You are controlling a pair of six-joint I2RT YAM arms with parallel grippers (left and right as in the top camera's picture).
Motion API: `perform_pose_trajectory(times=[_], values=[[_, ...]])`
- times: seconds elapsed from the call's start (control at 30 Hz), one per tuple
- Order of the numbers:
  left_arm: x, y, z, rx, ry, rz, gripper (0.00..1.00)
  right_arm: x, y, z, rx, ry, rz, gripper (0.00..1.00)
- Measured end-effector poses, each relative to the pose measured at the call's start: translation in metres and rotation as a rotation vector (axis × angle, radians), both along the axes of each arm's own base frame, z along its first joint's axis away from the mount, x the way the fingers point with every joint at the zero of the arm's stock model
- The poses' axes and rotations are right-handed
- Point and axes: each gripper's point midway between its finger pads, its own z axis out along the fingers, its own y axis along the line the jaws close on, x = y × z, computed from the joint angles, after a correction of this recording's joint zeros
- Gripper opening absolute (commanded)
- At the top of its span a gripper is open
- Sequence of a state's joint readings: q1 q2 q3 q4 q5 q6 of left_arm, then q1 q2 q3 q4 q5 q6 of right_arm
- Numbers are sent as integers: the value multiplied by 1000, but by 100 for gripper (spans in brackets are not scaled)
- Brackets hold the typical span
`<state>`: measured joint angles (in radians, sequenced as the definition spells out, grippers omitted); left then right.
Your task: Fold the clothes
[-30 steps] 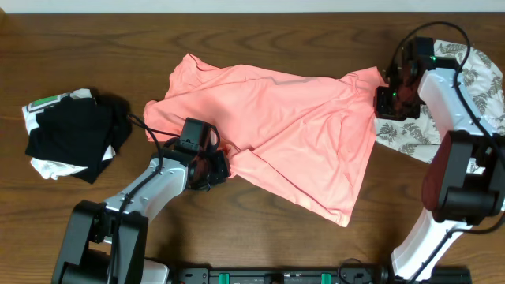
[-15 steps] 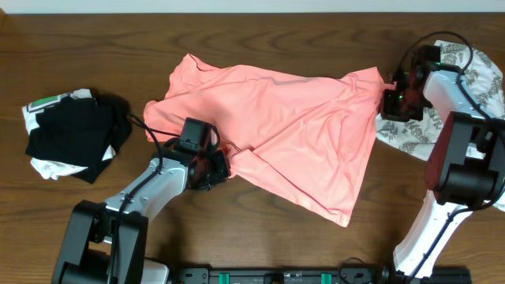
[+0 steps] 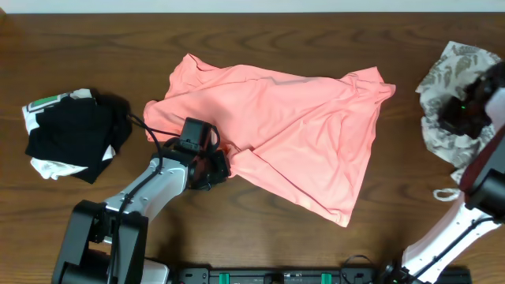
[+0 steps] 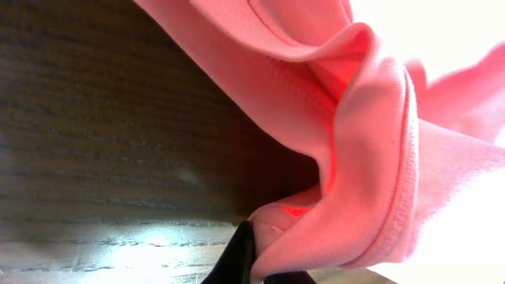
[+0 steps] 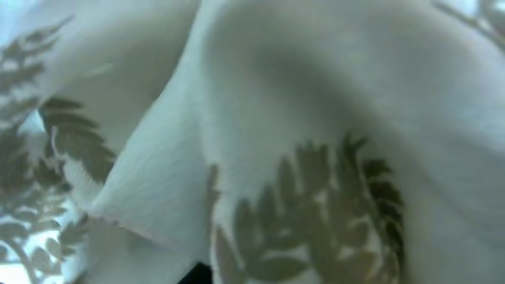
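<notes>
Right gripper (image 3: 461, 110), pressed together, has withdrawn to the leaf-print garment (image 3: 454, 63) at the table (image 3: 394, 205)'s right edge; left gripper (image 3: 217, 167) alone pinches the T-shirt (image 3: 292, 118), stalling folding.

Salmon-pink T-shirt (image 3: 292, 134): soft knit cloth, matt, with a fine-grained surface and a stitched hem seen close up. Leaf-print garment (image 5: 260, 158): white cloth, matt, faintly ribbed, printed with grey leaves. Black-and-white bundle (image 3: 71, 138): matt cloth. Table (image 3: 260, 35): dark brown wood with visible grain and a low sheen.
</notes>
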<state>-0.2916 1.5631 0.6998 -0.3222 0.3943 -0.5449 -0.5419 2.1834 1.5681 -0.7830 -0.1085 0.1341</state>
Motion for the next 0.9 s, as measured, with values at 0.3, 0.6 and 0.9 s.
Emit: perform_pose_trajectory(times=[0.3, 0.6, 0.9], values=[[3, -1, 1, -4, -12, 0, 7, -2, -4, 3, 99, -59, -38, 16], [3, -1, 1, -4, -13, 0, 7, 37, 54, 73, 141, -263, 207, 17], [3, -1, 1, -7, -14, -1, 7, 69, 209, 209, 63, -534, 661, 14]])
